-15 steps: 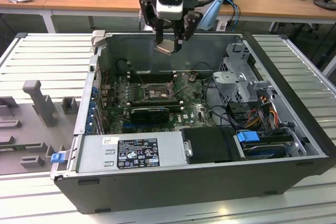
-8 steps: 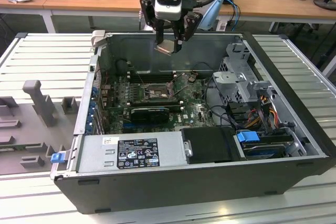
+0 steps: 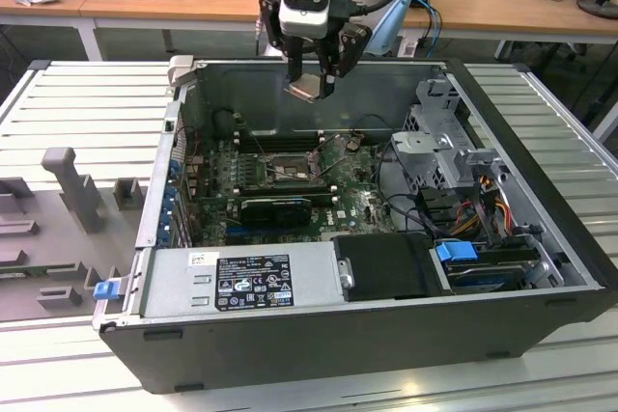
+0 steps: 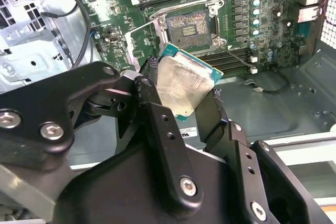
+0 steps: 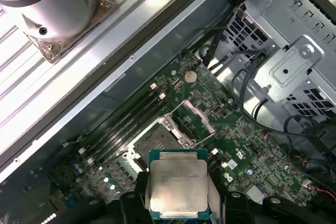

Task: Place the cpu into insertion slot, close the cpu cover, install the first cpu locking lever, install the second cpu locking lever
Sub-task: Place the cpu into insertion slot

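Hovering cpu [image 3: 305, 91], clamped in tool [image 3: 311, 82], upper centre of exterior view.
Uncovered insertion slot [image 3: 280, 169] is seen below; cpu is best kept level, corners squared.

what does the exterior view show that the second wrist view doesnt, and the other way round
The exterior view adds the whole open computer case, its labelled power supply and the ribbed grey table it sits on. The second wrist view adds the contact grid inside the open socket and the green edge of the chip. Both show the gripper shut on the chip, held above the motherboard, not yet in the socket.
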{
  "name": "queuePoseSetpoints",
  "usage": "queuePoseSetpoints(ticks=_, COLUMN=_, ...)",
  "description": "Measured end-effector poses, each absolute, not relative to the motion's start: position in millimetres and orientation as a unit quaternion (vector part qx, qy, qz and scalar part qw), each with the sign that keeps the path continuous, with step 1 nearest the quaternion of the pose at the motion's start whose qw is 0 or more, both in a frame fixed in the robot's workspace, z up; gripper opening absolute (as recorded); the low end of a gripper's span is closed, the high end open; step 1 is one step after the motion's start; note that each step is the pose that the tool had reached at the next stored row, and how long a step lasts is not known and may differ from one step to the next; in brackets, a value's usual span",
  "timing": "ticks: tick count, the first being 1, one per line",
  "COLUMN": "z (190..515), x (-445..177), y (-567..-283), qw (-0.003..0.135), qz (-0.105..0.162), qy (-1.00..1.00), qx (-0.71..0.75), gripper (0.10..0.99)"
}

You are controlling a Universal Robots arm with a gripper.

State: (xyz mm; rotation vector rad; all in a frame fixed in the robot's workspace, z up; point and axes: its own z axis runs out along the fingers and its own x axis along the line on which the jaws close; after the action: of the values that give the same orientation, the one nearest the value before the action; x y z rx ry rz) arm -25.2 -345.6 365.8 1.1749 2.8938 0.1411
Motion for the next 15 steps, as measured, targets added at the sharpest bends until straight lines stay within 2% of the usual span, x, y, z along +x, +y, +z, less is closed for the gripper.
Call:
queuePoseSetpoints(ticks=7, z=364.0, x=-25.2, y=-345.6, qw=0.011, qz=0.044, qy=0.893, qx=0.448, gripper=0.529)
queuePoseSetpoints(ticks=15, z=360.9, x=-25.2, y=-345.6, qw=0.012, qz=0.044, qy=0.883, qx=0.466, gripper=0.529)
